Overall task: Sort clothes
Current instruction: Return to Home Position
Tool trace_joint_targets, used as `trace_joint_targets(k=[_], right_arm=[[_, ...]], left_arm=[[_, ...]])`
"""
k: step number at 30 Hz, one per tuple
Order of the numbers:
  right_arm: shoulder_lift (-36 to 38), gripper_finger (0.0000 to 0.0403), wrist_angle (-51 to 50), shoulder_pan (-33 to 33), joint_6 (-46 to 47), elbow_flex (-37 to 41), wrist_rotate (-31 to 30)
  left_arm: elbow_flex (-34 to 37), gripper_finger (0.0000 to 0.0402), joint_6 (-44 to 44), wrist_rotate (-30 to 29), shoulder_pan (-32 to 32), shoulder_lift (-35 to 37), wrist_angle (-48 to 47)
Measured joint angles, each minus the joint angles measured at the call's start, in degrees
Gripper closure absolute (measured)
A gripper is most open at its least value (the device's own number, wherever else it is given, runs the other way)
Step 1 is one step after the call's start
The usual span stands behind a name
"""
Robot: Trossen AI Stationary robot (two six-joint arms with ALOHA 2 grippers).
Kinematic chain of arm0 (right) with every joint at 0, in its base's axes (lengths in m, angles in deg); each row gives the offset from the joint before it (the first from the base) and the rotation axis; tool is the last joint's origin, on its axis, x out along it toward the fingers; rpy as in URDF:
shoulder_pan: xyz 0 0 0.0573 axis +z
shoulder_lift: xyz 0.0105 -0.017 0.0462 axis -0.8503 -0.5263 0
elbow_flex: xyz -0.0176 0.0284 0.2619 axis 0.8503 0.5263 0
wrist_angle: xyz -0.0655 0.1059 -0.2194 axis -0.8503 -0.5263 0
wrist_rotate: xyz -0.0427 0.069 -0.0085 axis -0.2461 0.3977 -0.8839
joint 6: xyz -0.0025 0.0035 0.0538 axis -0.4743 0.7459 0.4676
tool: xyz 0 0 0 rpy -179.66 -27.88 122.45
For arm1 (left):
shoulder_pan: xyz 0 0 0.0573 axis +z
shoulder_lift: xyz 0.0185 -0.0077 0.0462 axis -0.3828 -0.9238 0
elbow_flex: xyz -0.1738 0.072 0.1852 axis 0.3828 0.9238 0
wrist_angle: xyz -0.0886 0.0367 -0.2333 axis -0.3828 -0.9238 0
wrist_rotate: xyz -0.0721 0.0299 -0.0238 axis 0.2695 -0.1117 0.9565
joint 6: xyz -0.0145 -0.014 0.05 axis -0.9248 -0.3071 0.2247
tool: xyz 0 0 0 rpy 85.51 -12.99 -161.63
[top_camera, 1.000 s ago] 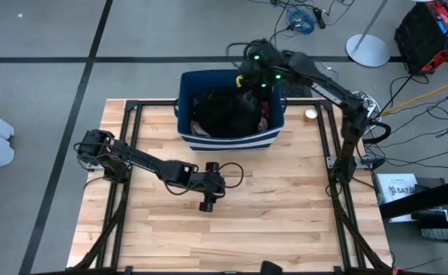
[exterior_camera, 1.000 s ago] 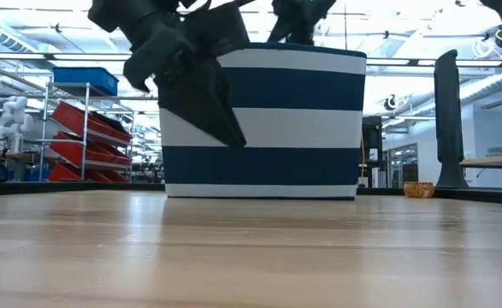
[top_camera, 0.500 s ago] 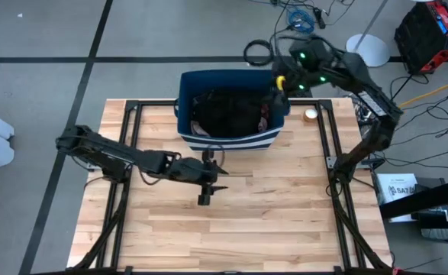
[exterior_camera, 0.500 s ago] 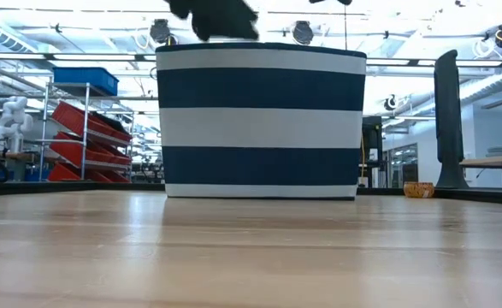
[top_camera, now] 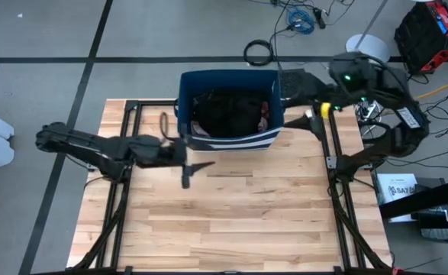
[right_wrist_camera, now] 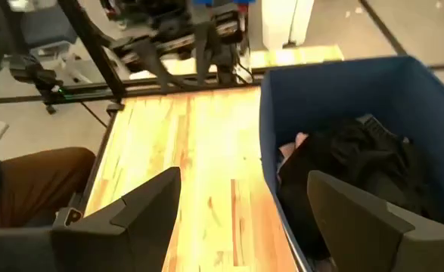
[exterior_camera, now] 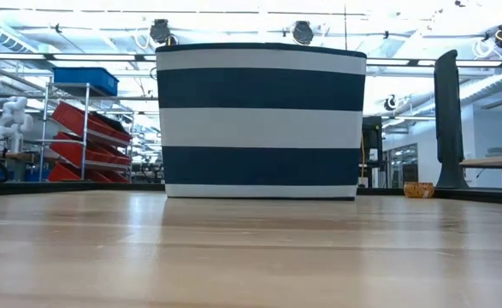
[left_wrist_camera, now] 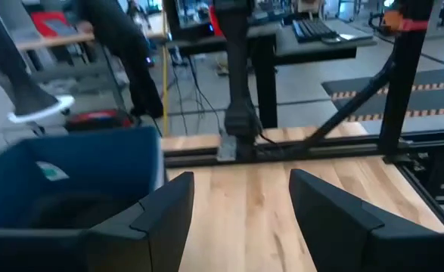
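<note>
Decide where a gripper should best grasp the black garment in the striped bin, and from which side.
Probably its bunched top folds, from straight above: the black garment lies heaped inside the striped bin, whose upright walls block any sideways approach.

The soft fabric clothes [top_camera: 225, 113] lie heaped inside the dark blue white-striped bin [top_camera: 231, 140] at the far edge of the surface [top_camera: 246, 206]. A crumpled black garment [right_wrist_camera: 358, 159] lies on top, with pale pink fabric [right_wrist_camera: 290, 147] peeking out beside it.

Robotics lab: racks of red bins [exterior_camera: 84, 126], a white robot arm [exterior_camera: 11, 115], loose cables [top_camera: 301, 19] on the floor [top_camera: 40, 30].
</note>
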Motion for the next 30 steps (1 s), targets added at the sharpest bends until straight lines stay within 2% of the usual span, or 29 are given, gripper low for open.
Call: trace_joint_targets(k=[4,8,12,16,21,30], right_arm=[[6.3,0.0127,5.2,2.8,1.5,7.9,-3.3],[15.2,0.0126,14.7,4.0,3.4,22.1,-6.6],[24.2,0.0126,30.1,4.9,6.3,39.1,-6.7],[30.8,0.0126,46.6,5.8,8.6,55.1,-6.3],[34.8,0.0126,61.3,5.9,12.0,69.7,-5.8],[37.5,0.0126,78.6,5.9,18.2,88.0,-5.8]], left_arm=[[0.0,0.0173,1.2,-0.3,0.0,4.7,-2.4],[0.0,0.0173,1.2,-1.9,0.0,9.2,-7.0],[0.1,0.0173,0.4,-3.4,0.0,12.9,-12.3],[2.5,0.0173,-2.2,-3.4,0.0,15.7,-13.2],[7.7,0.0173,-4.9,-4.2,0.0,18.1,-13.2],[21.2,0.0173,-10.3,-5.1,0.0,23.4,-8.5]])
